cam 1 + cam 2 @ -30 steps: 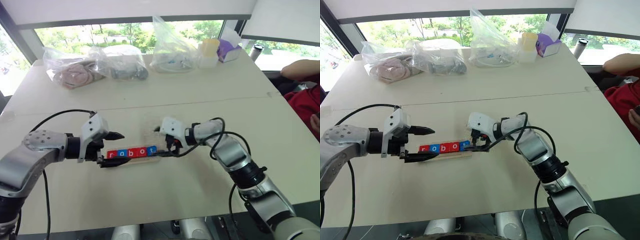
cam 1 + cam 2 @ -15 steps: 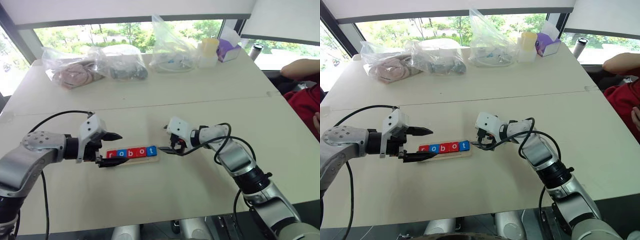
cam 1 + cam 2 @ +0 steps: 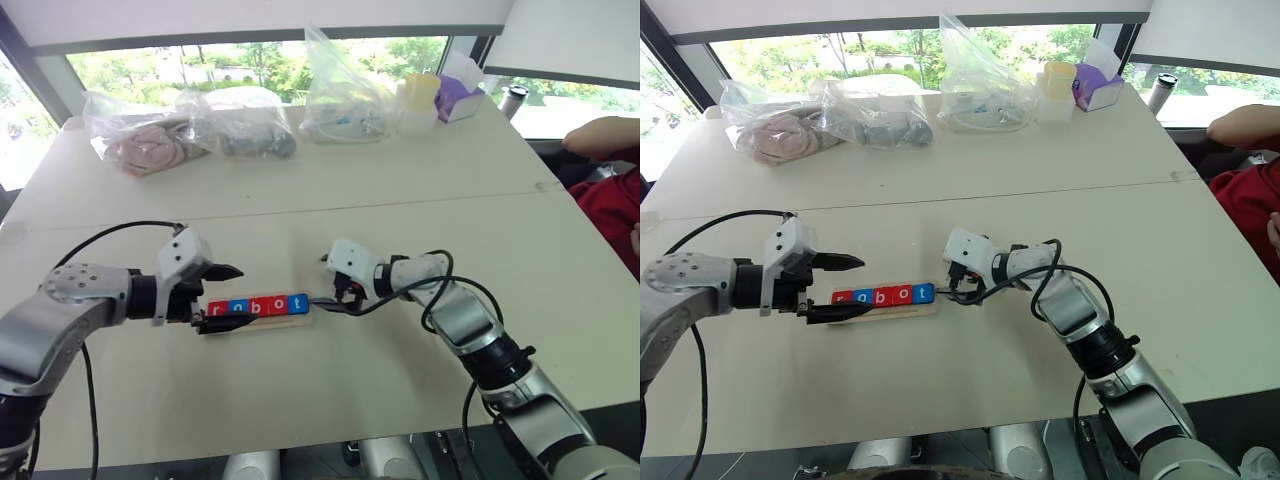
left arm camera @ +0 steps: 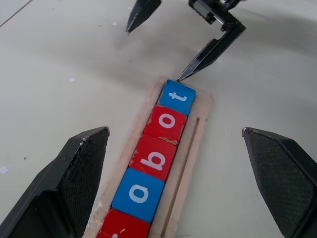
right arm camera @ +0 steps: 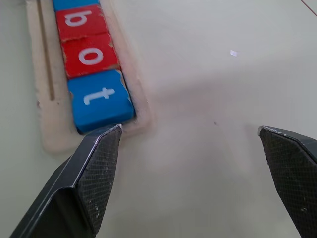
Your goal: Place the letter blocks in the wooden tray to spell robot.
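- Pale tabletop (image 3: 400, 210) runs out toward a bright window, with clear plastic bags (image 3: 190, 130) lined along its far edge and a person's red sleeve (image 3: 615, 205) at the robot's right.
- Right gripper (image 3: 333, 297) hangs low with its fingers spread wide and nothing between them; in the right wrist view one fingertip (image 5: 106, 136) sits at the tray's end rim, just beside the blue "t" block (image 5: 100, 100), though whether it presses on wood or tile I cannot tell.
- Left gripper (image 3: 222, 298) stands at the opposite end of the row, jaws fully parted and empty, one black finger on each side of the wooden tray (image 4: 194, 148) without clamping it.
- Letter blocks (image 3: 256, 306) lie flat in one line inside the tray, near the middle of the table between the two grippers, edges touching.
- Left wrist view reads blue "t" (image 4: 177, 96), red "o" (image 4: 166, 121), red "b" (image 4: 154, 156), then a blue tile (image 4: 137, 194) whose letter looks more like an "a" from this angle, and a red tile (image 4: 123, 229) cut off at the frame edge.
- Head views give red, blue, red, red, blue in the order of "robot".
- By my judgement the spelling is all but complete: every tile is seated, none remains loose on the table.
- What seems left is at most a small nudge to square the end tile, then both arms drawing clear.
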